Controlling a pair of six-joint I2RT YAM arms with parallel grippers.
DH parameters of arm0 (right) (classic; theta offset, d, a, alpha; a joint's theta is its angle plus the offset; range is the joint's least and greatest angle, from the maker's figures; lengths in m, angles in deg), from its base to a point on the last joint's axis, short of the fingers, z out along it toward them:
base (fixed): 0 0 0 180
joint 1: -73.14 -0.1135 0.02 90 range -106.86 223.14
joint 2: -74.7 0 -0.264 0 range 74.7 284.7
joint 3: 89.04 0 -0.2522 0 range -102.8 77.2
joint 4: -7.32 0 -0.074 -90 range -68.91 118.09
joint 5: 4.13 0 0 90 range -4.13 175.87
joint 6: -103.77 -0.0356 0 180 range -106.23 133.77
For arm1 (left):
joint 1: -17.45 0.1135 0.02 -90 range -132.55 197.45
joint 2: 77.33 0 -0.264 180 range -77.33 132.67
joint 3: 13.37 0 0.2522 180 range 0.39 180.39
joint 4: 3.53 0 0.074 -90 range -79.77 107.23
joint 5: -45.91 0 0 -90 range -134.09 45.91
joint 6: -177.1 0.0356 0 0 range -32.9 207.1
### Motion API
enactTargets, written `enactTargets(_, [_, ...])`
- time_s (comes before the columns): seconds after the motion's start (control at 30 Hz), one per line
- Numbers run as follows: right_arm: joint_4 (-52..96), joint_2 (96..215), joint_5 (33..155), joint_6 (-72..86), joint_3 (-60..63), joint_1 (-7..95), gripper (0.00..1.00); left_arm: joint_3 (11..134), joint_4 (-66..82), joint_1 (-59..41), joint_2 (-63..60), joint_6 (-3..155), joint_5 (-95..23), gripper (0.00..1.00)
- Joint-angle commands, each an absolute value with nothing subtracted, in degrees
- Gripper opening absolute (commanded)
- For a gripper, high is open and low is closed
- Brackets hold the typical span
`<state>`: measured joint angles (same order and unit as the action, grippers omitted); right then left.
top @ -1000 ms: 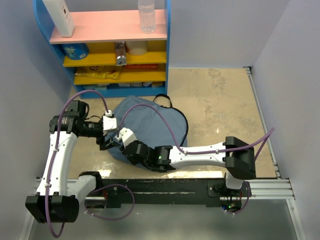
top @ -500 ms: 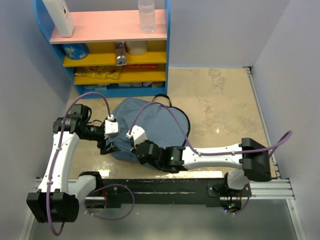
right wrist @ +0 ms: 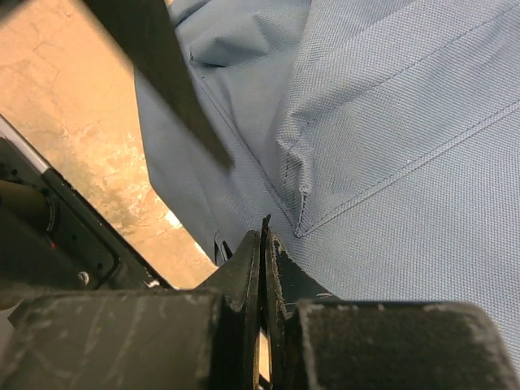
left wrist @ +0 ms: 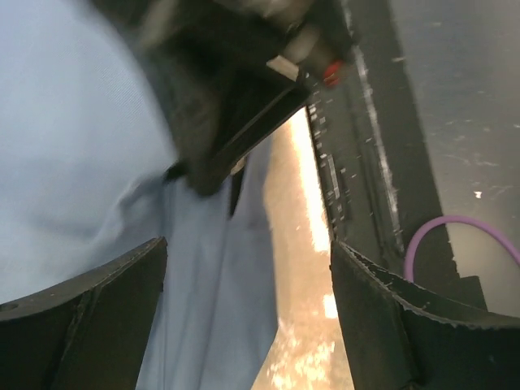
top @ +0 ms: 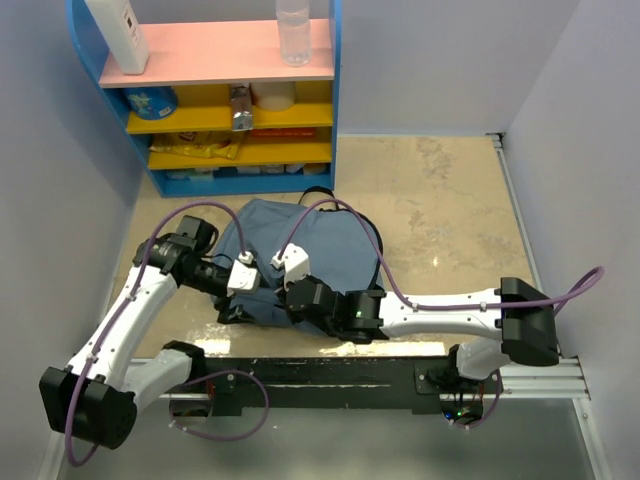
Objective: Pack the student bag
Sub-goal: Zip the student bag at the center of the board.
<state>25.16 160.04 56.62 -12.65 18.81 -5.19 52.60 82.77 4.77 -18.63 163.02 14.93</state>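
Observation:
The slate-blue student bag [top: 310,240] lies on the tan table in front of the shelf, its black straps at the far side. My right gripper [top: 268,300] is at the bag's near-left edge. In the right wrist view its jaws [right wrist: 264,231] are pressed together on a thin black tab of the bag, with blue fabric [right wrist: 390,122] just beyond. My left gripper [top: 233,308] is beside it, open. Its two fingers [left wrist: 81,313] straddle the bag's edge [left wrist: 203,309] and bare table, gripping nothing.
A blue shelf unit [top: 230,60] with pink and yellow boards stands at the back left, holding a bottle [top: 293,30] and a white container [top: 118,35]. The black base rail [top: 330,375] runs along the near edge. Grey walls close both sides.
My right gripper has shut at the bag's near edge. The left arm has swung in toward the right arm, and the bag has shifted slightly right.

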Motion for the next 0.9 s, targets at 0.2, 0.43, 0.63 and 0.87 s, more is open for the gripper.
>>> enactTargets(0.2, [19.77, 151.44, 51.86, -17.25, 17.6, -3.77, 0.0, 49.0, 69.65, -0.3, -16.68, 153.28, 14.62, 0.75])
enactTargets(0.43, [18.27, 149.32, 52.03, -18.05, 18.14, -3.77, 0.0, 48.29, 58.41, -2.15, -16.15, 145.03, 12.69, 0.62])
enactTargets(0.63, [18.54, 149.5, 52.74, -17.52, 17.26, -3.77, 0.0, 48.91, 53.56, -4.42, -15.37, 141.15, 12.68, 0.6])
enactTargets(0.87, [21.69, 149.24, 49.94, -17.17, 17.17, -3.77, 0.0, 47.24, 54.44, -7.95, -15.54, 141.15, 10.32, 0.03])
